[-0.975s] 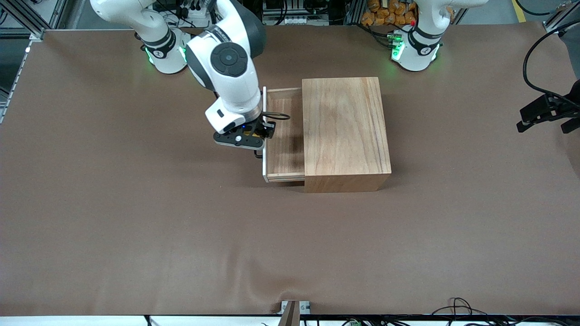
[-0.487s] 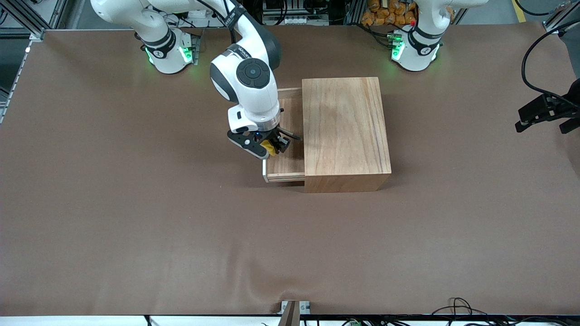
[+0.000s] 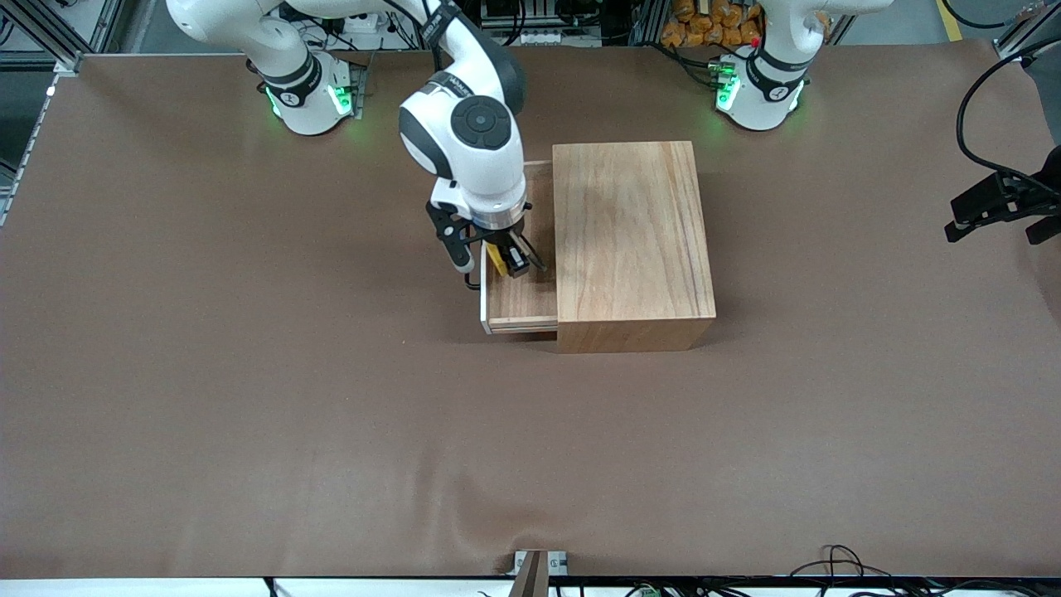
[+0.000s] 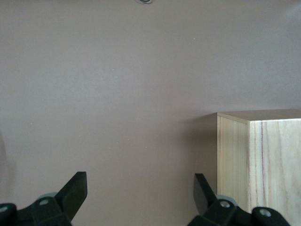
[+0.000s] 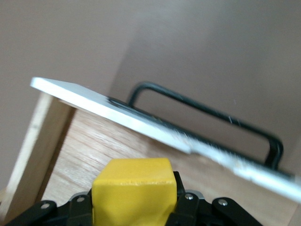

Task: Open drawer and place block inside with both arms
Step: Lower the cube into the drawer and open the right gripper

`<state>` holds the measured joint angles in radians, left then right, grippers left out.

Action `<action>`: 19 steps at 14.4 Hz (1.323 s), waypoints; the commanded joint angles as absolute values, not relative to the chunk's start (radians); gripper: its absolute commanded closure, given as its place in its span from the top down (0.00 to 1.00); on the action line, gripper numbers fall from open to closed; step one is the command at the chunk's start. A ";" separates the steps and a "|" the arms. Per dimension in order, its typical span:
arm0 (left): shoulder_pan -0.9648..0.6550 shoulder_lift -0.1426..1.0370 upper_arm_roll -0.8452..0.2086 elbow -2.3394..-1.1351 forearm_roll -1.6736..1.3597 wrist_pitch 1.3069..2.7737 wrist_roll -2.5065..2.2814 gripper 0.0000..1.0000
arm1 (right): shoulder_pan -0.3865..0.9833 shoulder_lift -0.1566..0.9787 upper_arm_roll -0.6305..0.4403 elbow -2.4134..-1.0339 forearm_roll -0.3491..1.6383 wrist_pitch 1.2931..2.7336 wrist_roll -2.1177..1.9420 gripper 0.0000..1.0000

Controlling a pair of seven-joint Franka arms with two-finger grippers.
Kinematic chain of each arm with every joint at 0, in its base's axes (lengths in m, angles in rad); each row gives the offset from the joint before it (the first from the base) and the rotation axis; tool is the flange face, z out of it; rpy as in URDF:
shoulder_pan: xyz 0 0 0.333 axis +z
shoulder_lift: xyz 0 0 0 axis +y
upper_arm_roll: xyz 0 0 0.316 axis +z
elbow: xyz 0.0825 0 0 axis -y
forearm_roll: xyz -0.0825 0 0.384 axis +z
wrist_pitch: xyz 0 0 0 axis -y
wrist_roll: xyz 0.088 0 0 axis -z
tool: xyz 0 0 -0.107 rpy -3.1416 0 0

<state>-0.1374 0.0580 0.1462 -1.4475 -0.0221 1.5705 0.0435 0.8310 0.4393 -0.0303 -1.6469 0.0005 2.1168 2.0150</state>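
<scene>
Brown table cover (image 3: 249,373); black cables (image 3: 837,564) at its camera-side edge.

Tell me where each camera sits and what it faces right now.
Front view: high across the table, facing both bases; right gripper holds the block over the open drawer.
Left wrist view: on the left arm, facing bare table and the box; open left gripper shows.
Right wrist view: above the drawer; block and handle show.
Shared: the box, in the front and left wrist views.

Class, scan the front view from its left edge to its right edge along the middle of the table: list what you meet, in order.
White drawer front edge → right gripper shut on small yellow block over open light wooden drawer → large plain wooden box → black left gripper, waiting open.
</scene>
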 commanded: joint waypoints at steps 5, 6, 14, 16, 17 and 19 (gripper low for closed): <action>-0.129 0.038 0.141 -1.456 -0.017 1.563 0.066 1.00 | 0.841 0.477 -0.038 -1.643 0.077 2.121 2.166 0.13; -0.129 0.038 0.141 -1.456 -0.017 1.563 0.066 1.00 | 0.842 0.488 -0.038 -1.641 0.078 2.132 2.166 0.14; -0.133 0.038 0.140 -1.456 -0.017 1.563 0.066 1.00 | 0.867 0.523 -0.041 -1.640 0.066 2.174 2.175 1.00; -0.135 0.038 0.140 -1.456 -0.017 1.563 0.064 1.00 | 0.865 0.515 -0.041 -1.612 0.066 2.136 2.174 1.00; -0.135 0.038 0.140 -1.456 -0.017 1.563 0.064 1.00 | 0.864 0.515 -0.041 -1.579 0.066 2.091 2.175 1.00; -0.135 0.038 0.140 -1.456 -0.017 1.563 0.064 1.00 | 0.858 0.515 -0.043 -1.493 0.064 1.981 2.175 1.00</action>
<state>-0.1386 0.0557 0.1458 -1.4475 -0.0221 1.5699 0.0442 0.8571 0.5270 -0.0365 -1.5706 0.0610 2.0818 2.1554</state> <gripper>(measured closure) 0.000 0.000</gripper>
